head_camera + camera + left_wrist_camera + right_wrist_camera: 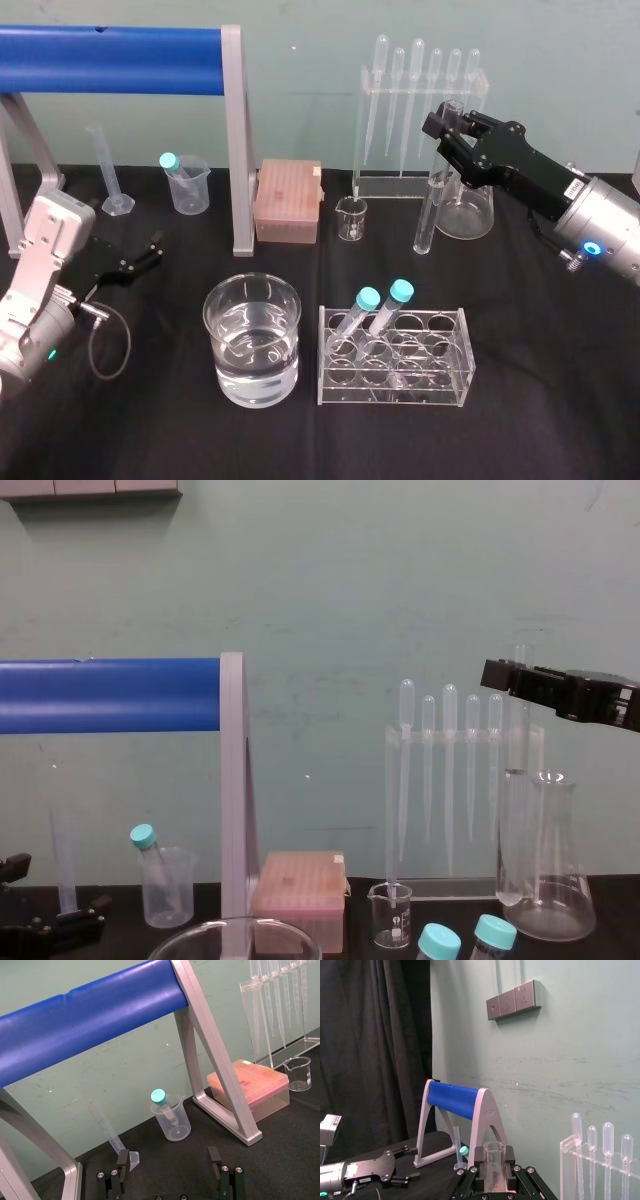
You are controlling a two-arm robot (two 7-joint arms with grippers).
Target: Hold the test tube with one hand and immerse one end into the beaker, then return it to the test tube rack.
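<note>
We see the right gripper (452,128) raised behind the test tube rack (392,355) and a little to its right, fingers clamped on the test tube (430,210). In the right wrist view the two pads sit either side of the glass just under the lipped rim (494,1152), so the tube's open mouth stands just proud of the gripper (494,1167). The rest of the tube hangs below the fingers, nearly upright with a slight lean. Its rounded lower end comes down well behind the rack, just beside the conical flask (468,210). We cannot tell whether that end touches the black table (540,400).

From the chest view the gripper (515,680) crosses the tube (512,820) near its top, with the flask (550,860) close beside it.

The beaker (252,345), partly filled with water, stands just to the left of the rack, apart from both tube and gripper. The rack holds two teal-capped tubes (365,305) leaning at its back left.

The left gripper (152,252) rests low, far to the left of the rack, its fingers spread wide around nothing (168,1160).
</note>
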